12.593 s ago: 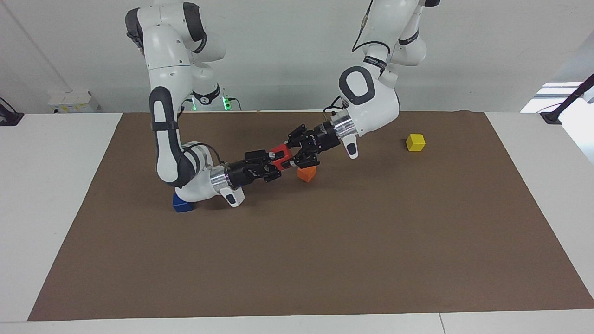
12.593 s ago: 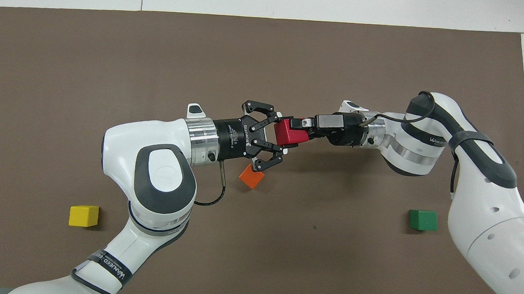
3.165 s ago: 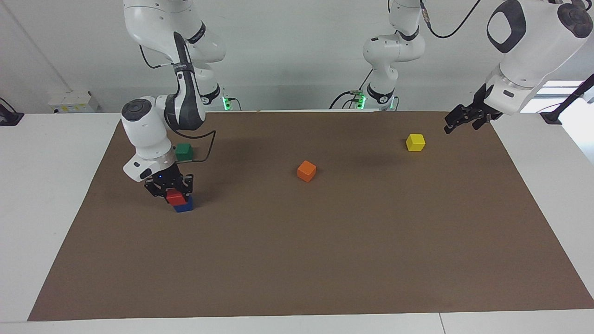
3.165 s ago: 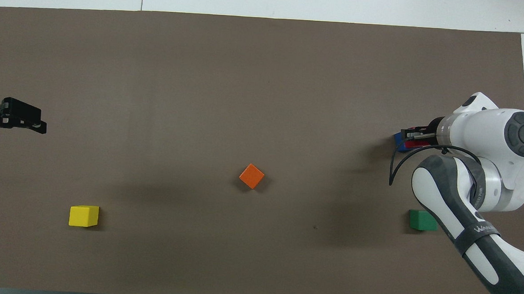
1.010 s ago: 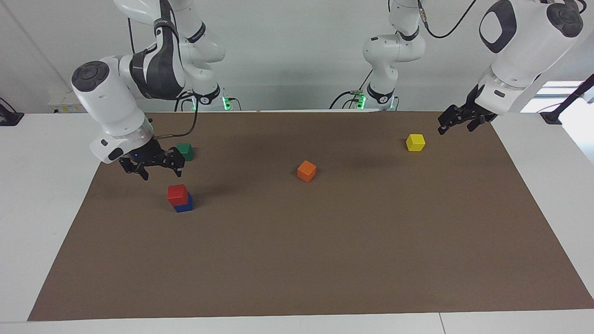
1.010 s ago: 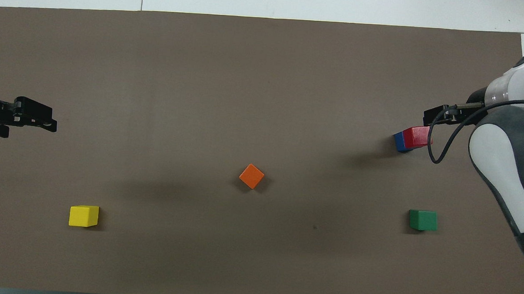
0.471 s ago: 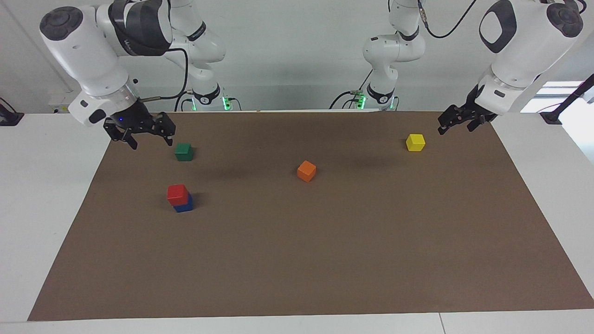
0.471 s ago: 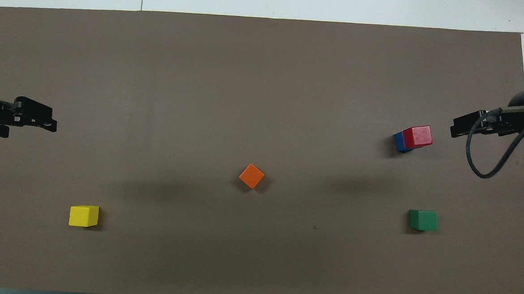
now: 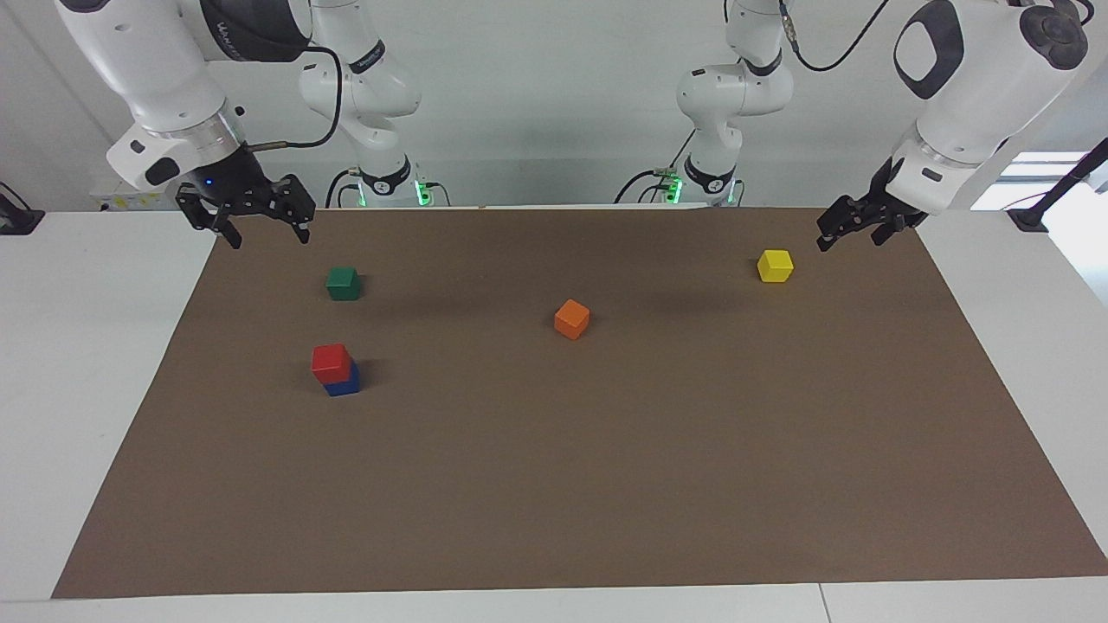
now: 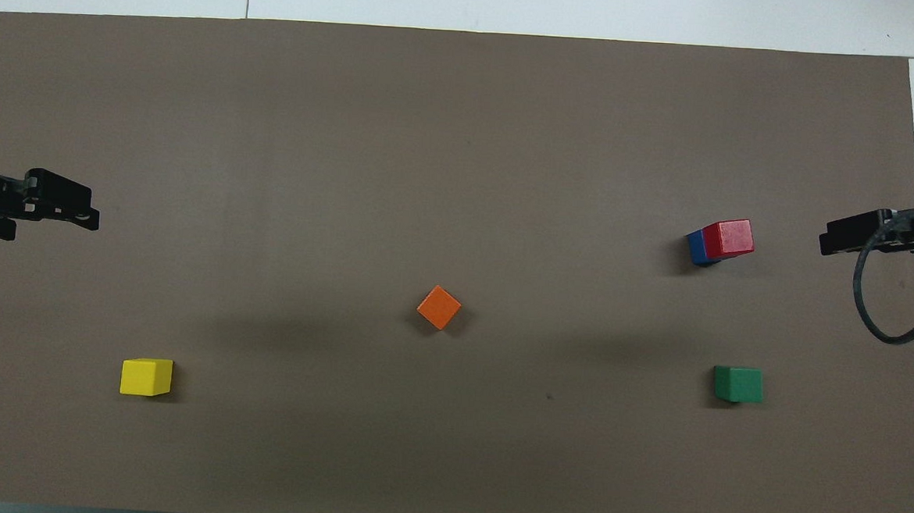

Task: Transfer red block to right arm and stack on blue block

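Note:
The red block [image 9: 331, 362] [image 10: 728, 238] sits on top of the blue block [image 9: 344, 383] [image 10: 694, 247], slightly offset, toward the right arm's end of the brown mat [image 9: 606, 484]. Nothing touches the stack. My right gripper [image 9: 264, 234] [image 10: 827, 238] hangs open and empty in the air over the mat's edge at its own end, well apart from the stack. My left gripper [image 9: 853, 238] [image 10: 88, 210] waits open and empty over the mat's edge at the left arm's end, well apart from the yellow block.
A green block [image 9: 343, 283] [image 10: 738, 384] lies nearer to the robots than the stack. An orange block [image 9: 571, 318] [image 10: 439, 307] sits mid-mat. A yellow block [image 9: 775, 265] [image 10: 146, 376] lies toward the left arm's end.
My right gripper has risen and drawn back from mid-mat to the mat's edge, and has opened. The red block is now on the blue block, and the left gripper has opened and drawn back to its own end.

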### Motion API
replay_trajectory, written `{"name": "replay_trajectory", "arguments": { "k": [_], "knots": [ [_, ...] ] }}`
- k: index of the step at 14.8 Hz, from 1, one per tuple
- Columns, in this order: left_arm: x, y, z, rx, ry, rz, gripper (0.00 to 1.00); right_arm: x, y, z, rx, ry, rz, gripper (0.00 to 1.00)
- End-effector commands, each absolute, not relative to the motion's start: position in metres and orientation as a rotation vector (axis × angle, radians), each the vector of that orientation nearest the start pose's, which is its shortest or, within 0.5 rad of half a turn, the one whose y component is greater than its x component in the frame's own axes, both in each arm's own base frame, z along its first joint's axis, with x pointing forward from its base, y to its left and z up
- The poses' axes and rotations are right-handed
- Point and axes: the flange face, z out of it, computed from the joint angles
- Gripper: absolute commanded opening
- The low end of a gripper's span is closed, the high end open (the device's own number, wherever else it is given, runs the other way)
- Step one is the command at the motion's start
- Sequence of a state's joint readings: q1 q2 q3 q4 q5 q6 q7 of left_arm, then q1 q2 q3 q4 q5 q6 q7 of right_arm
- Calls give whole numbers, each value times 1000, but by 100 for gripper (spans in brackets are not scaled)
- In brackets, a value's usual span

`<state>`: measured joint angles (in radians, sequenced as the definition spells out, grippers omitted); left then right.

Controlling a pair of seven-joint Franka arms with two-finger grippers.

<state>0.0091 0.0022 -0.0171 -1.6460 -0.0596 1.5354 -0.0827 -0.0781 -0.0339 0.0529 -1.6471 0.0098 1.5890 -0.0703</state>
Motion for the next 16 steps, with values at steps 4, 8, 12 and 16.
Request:
{"name": "replay_trajectory", "arguments": {
  "k": [4,8,12,16],
  "knots": [
    [545,-7,587,-3177,-141,179,100,543,-18,607,-3144,-87,39,100],
    [545,-7,586,-3177,-141,182,100,543,-18,606,-3144,-82,39,100],
    [545,-8,586,-3177,-138,182,100,543,-18,607,-3143,-70,44,100],
    [545,-8,586,-3177,-138,182,100,543,-18,607,-3140,-65,43,100]
  ]
}}
